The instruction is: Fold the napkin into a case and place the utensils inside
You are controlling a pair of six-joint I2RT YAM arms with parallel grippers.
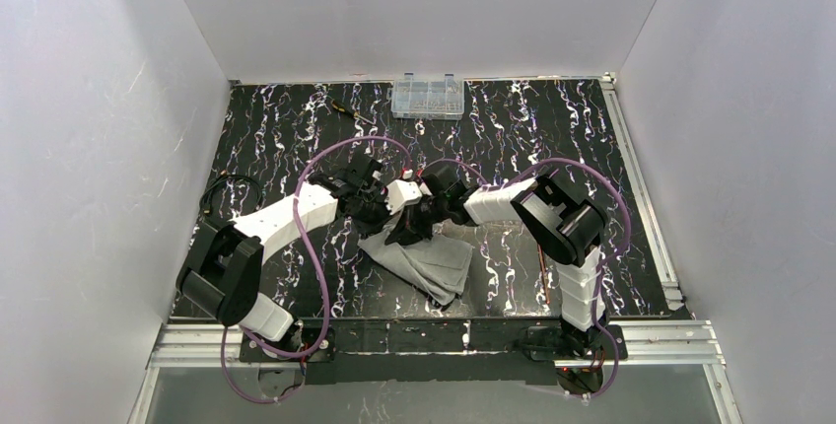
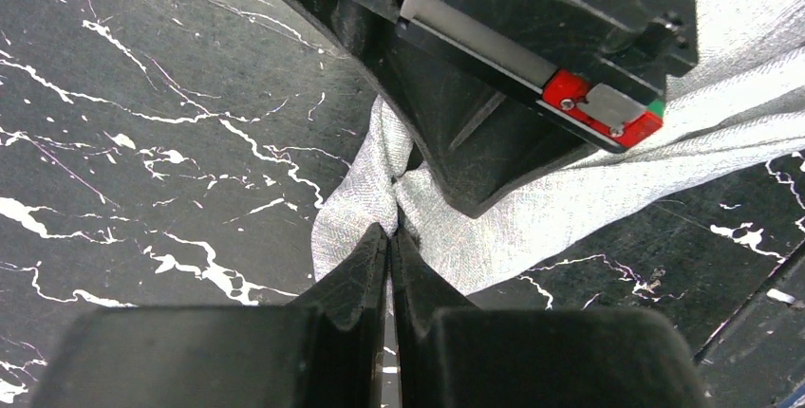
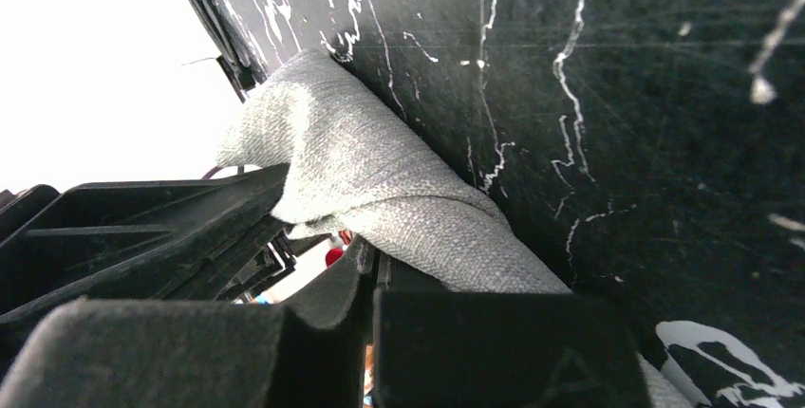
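Observation:
The light-grey napkin (image 1: 426, 264) lies partly folded on the black marbled table, in front of both grippers. My left gripper (image 2: 392, 233) is shut on a bunched edge of the napkin (image 2: 532, 209). My right gripper (image 3: 372, 258) is shut on a rolled fold of the napkin (image 3: 380, 180). From above, the left gripper (image 1: 379, 213) and the right gripper (image 1: 406, 227) meet at the cloth's far corner, almost touching. A thin copper-brown utensil (image 1: 541, 251) shows on the table beside the right arm's upright link; the arm hides the rest of the utensils.
A clear plastic compartment box (image 1: 427, 96) stands at the table's far edge. A small screwdriver (image 1: 346, 109) lies to its left. White walls close in the table on three sides. Purple cables loop over both arms.

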